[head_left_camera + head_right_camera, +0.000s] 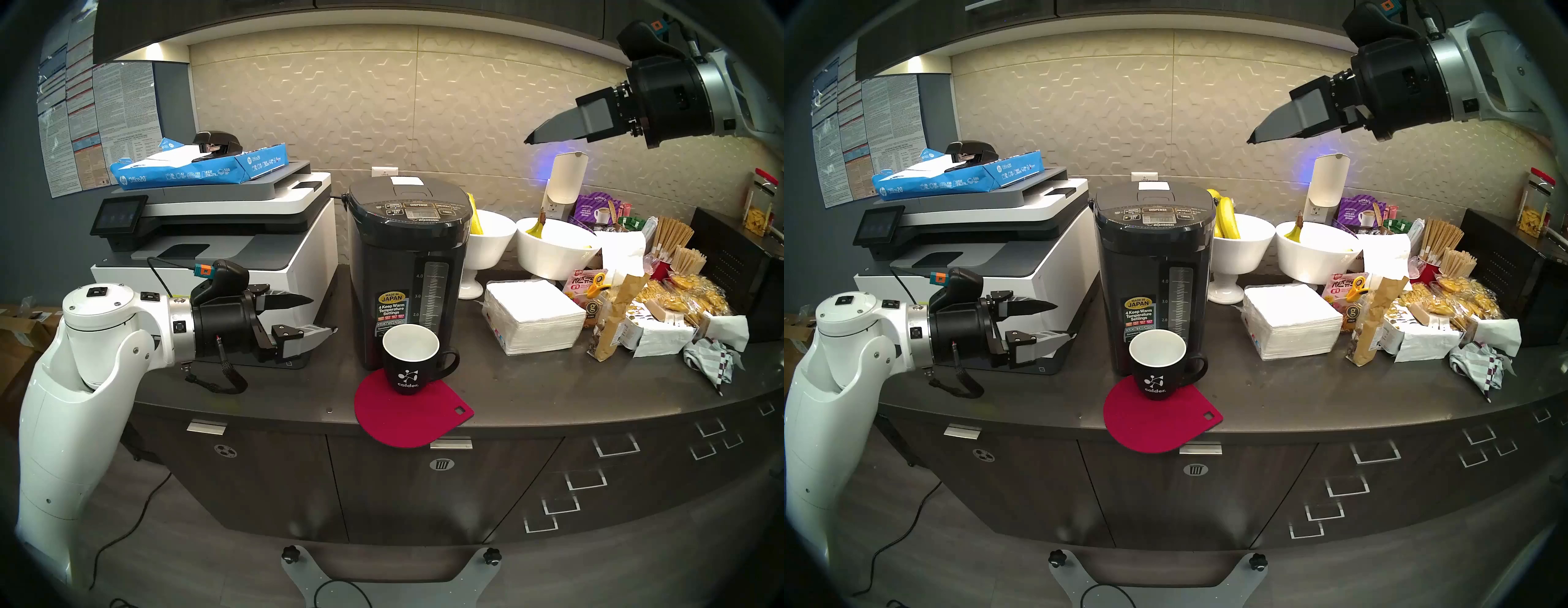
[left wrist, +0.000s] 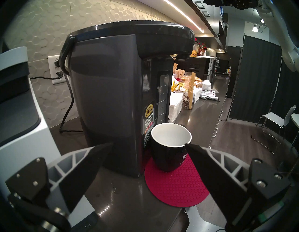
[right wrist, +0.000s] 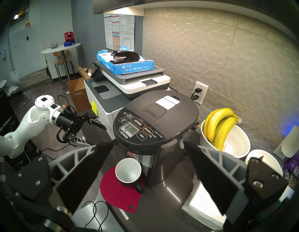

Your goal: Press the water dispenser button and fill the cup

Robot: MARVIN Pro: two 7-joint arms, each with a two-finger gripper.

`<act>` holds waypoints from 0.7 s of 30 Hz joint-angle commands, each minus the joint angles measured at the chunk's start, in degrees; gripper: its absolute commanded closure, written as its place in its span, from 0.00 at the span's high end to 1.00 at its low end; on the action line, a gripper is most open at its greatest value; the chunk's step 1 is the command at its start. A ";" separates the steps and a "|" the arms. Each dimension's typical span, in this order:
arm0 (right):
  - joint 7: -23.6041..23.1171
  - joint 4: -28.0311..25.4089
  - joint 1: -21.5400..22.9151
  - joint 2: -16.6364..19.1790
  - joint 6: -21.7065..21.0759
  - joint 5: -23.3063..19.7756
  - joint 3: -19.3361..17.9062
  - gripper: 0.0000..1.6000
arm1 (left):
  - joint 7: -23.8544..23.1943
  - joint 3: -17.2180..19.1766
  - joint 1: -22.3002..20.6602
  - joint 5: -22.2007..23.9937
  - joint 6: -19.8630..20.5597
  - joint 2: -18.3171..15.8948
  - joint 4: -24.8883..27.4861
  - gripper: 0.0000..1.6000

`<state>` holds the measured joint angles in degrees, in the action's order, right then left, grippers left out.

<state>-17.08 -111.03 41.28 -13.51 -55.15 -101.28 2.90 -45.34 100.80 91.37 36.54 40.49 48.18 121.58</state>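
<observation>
Both jaws wide, holding nothing; upright cup [image 1: 410, 359] before the upright water dispenser [image 1: 407, 271], handle pointing right.

My counter's dark grey countertop [image 1: 530, 395] carries: printer [image 1: 220, 259] at left, water dispenser [image 1: 407, 271] mid, red mat [image 1: 407, 420] w/ cup on it, white bowls [image 1: 551, 250], napkin stack [image 1: 530, 314], snack bags at right.

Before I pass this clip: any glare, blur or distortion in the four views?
Head views: sharp, dark fisheye rim, counter edge bowed, blue glow on the wall. Left wrist: bright light strip overhead, dispenser bulges. Right wrist: panel text legible, DISPENSE key readable; small glints on the counter beside the cup.
</observation>
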 commanded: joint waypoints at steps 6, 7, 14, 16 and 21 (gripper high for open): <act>0.00 0.03 0.27 0.00 0.15 0.00 -0.27 1.00 | 0.00 0.15 -0.04 0.02 -0.02 -0.02 0.12 1.00; 0.00 0.03 0.27 0.00 0.15 0.00 -0.27 1.00 | 0.00 0.15 -0.04 0.02 -0.03 -0.02 0.12 1.00; 0.00 0.03 0.26 0.00 0.15 0.00 -0.28 1.00 | 0.01 0.15 -0.05 0.02 -0.03 -0.02 0.12 1.00; 0.00 0.03 0.26 0.00 0.15 0.00 -0.28 1.00 | 0.01 0.15 -0.04 0.02 -0.03 -0.02 0.12 1.00; 0.00 0.03 0.25 0.00 0.15 0.01 -0.29 1.00 | 0.01 0.15 -0.04 0.03 -0.03 -0.02 0.12 1.00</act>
<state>-17.08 -111.04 41.03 -13.52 -55.15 -101.28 3.10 -45.33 100.68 91.42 36.51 40.49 48.18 121.43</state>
